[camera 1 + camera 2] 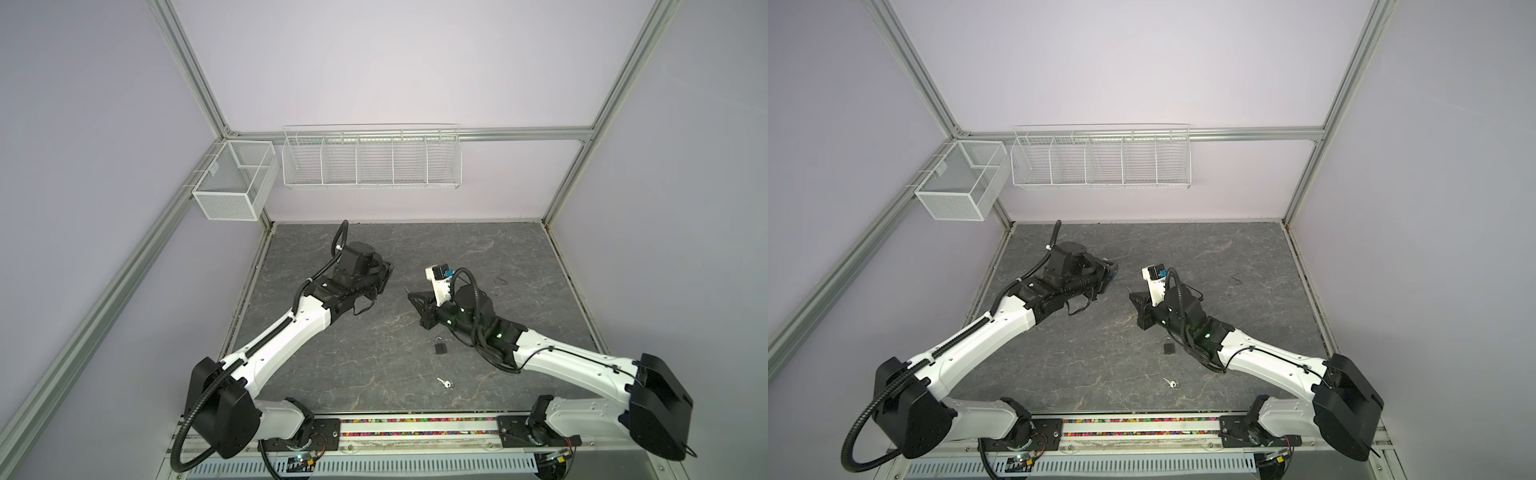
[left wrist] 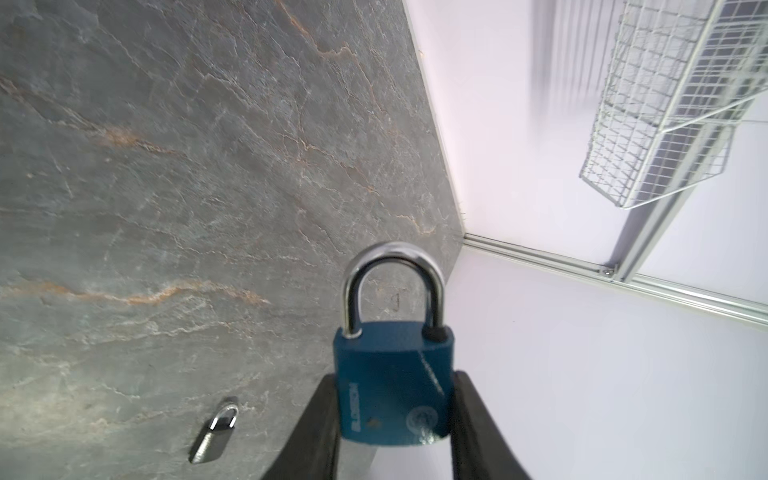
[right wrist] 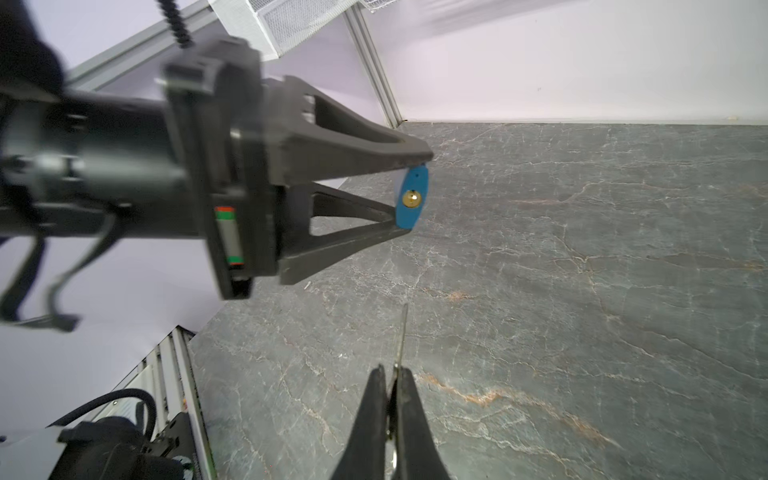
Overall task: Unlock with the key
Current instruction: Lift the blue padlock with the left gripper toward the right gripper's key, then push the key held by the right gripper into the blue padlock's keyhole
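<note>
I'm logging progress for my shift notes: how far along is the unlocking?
Done: the left tool grips the blue padlock, its keyhole facing the right tool, which pinches the key. In hand: the key's blade points roughly toward the keyhole, with a gap between them. Left: insert, turn, and open the shackle, which sits closed.
</note>
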Available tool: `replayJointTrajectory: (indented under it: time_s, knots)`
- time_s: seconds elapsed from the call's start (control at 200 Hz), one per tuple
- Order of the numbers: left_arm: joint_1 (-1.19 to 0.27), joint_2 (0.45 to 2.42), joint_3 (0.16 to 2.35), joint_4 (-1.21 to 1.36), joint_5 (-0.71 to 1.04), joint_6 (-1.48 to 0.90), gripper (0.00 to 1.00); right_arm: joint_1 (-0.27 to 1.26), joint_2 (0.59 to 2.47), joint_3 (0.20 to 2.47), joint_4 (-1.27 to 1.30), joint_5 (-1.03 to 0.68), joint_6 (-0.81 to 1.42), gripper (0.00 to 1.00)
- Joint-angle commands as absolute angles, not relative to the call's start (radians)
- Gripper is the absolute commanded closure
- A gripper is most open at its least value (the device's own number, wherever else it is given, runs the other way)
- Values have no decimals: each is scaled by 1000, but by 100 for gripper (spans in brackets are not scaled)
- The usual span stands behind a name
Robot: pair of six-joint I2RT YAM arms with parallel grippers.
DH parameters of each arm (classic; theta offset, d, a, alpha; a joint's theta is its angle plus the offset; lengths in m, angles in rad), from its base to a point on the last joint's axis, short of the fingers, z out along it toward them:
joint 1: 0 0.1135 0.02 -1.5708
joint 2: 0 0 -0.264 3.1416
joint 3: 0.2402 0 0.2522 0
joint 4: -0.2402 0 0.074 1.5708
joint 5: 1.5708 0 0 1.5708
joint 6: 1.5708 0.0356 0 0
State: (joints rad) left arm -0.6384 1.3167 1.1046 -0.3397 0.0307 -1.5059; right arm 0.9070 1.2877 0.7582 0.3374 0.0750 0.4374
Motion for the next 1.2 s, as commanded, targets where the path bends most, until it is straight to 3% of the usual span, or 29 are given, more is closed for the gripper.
replayJointTrajectory:
  time_s: [0.0, 0.44, 1.195]
  knots:
    - [-644, 1253, 1098, -285, 0, -1587, 87, 914, 1321, 800, 440, 129, 397, 94]
    - [-650, 1234, 1136, -282, 37, -1396, 88, 907, 1334, 944, 339, 41, 372, 94]
    - [-661, 1249, 1142, -242, 86, -1360, 88, 879, 1374, 985, 280, 36, 407, 94]
